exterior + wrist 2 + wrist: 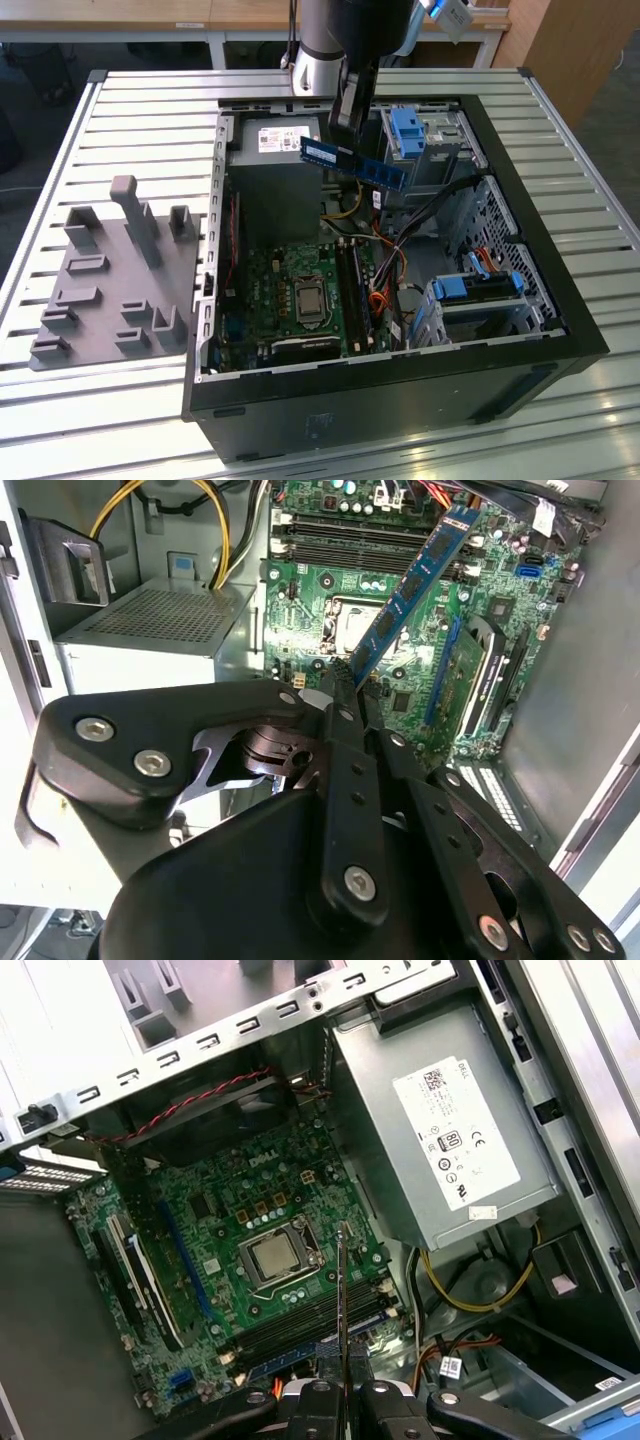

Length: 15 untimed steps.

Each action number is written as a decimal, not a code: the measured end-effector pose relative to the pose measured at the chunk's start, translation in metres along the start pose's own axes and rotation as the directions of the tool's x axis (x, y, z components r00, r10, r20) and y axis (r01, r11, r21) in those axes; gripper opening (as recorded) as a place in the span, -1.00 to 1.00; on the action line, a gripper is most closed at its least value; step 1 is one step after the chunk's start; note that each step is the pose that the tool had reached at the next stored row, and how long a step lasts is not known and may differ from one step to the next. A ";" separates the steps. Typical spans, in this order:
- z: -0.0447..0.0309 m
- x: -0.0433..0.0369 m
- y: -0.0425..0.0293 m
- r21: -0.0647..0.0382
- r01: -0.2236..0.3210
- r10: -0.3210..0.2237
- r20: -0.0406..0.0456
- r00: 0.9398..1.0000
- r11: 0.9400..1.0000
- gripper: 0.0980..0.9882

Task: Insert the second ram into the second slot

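Starting at the exterior view's left, I see one grey fixture plate [110, 285] with upright pegs on the slatted table [150, 100], just beside the one open computer case [560, 300]. Moving rightward inside it come the power supply [272, 185] and, lower in the frame, the green motherboard [285, 290]. My one gripper [342, 130] hangs in the upper middle of the frame, pressed together on the second ram [355, 164]. It pinches the blue stick near its middle, so it juts out on both sides of the fingers, long axis nearly level and tipped slightly down toward the exterior view's right. The stick is in the air, clear of the board. The black memory slots [352, 290] lie lower in the frame than the stick, their long axis running up and down the picture, crosswise to it by my judgement. I count two slots surely. In the first wrist view a blue strip lies along them, perhaps a stick already seated; I cannot tell
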State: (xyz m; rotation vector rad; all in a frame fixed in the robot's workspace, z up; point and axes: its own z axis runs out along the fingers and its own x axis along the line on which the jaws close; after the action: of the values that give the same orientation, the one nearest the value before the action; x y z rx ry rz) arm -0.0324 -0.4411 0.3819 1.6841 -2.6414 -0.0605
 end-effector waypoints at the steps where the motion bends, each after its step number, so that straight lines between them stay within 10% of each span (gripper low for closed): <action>1: 0.0000 0.0000 0.0000 0.000 -0.001 0.001 0.000 1.000 1.000 -0.91; 15: 0.0000 0.0004 -0.0002 0.000 -0.019 0.019 0.001 1.000 1.000 -0.91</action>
State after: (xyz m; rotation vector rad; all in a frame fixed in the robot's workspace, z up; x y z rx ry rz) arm -0.0324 -0.4415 0.3819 1.6595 -2.6573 -0.0606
